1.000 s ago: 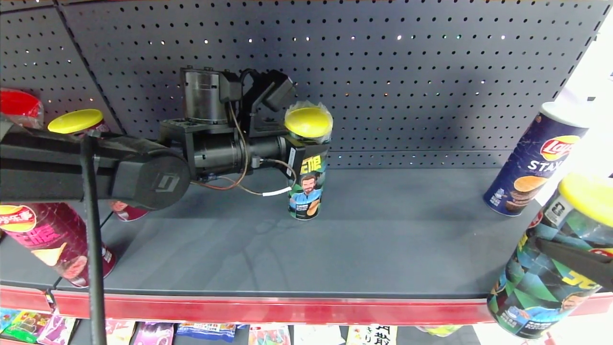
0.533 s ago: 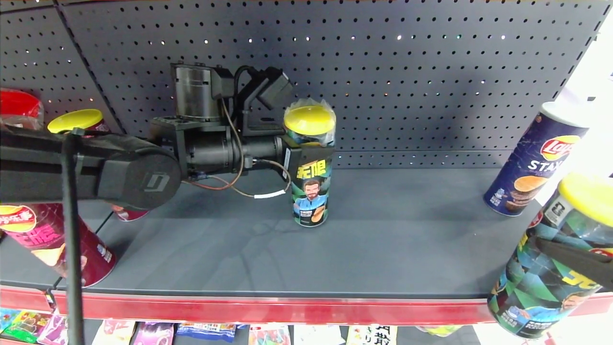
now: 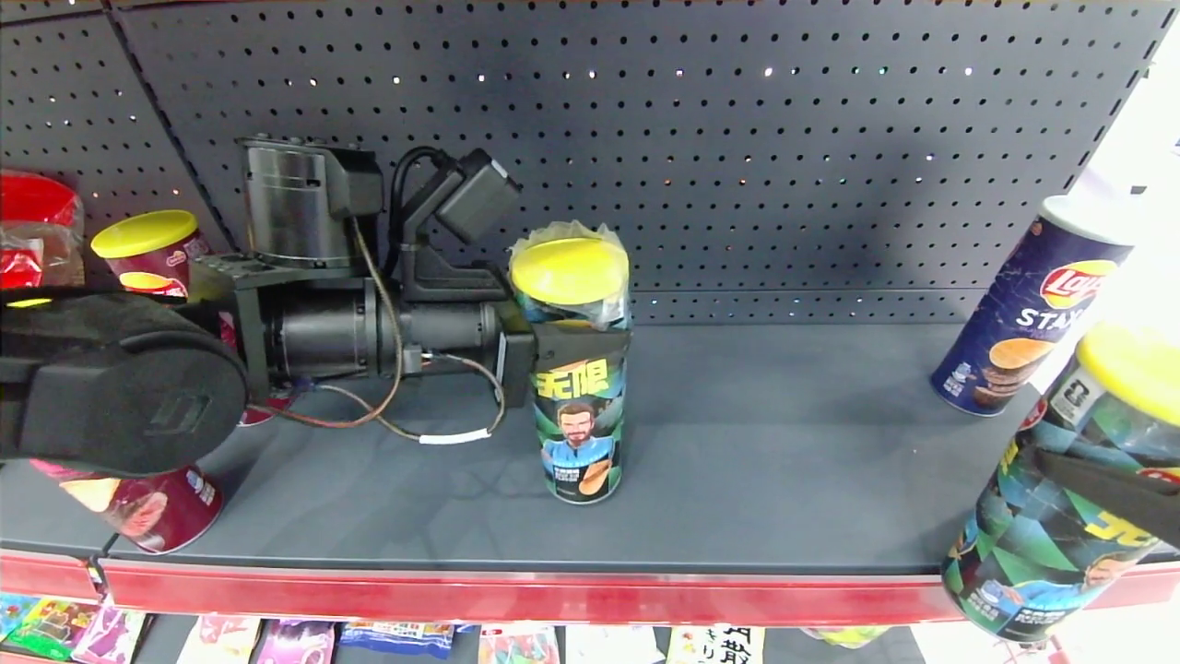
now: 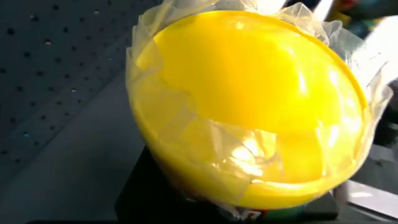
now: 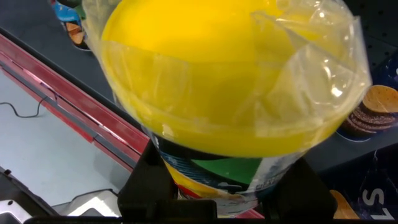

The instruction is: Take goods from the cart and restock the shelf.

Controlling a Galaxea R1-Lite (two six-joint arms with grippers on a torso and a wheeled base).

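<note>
A green chip can point(image 3: 579, 443) with a yellow lid point(image 3: 569, 269) stands upright over the middle of the dark shelf point(image 3: 784, 461). My left gripper point(image 3: 576, 349) reaches in from the left and is shut on the can's upper half. In the left wrist view the lid point(image 4: 249, 93) sits under crinkled clear wrap, above a dark finger point(image 4: 149, 199). At the lower right, off the shelf's front corner, a second green can point(image 3: 1032, 544) tilts in my right gripper point(image 3: 1097, 489), which is shut on it. Its lid point(image 5: 230, 74) sits above the fingers point(image 5: 146, 186).
A blue chip can point(image 3: 1032, 304) leans at the shelf's right end. Red cans point(image 3: 147, 507) and a yellow-lidded one point(image 3: 147, 244) stand at the left behind my arm. A pegboard wall point(image 3: 737, 138) backs the shelf. A red lip point(image 3: 553, 595) edges the front, with packets below.
My left arm has drawn back with the green can, bringing it from near the pegboard toward the shelf's front and slightly left. The right gripper's can has barely shifted.
</note>
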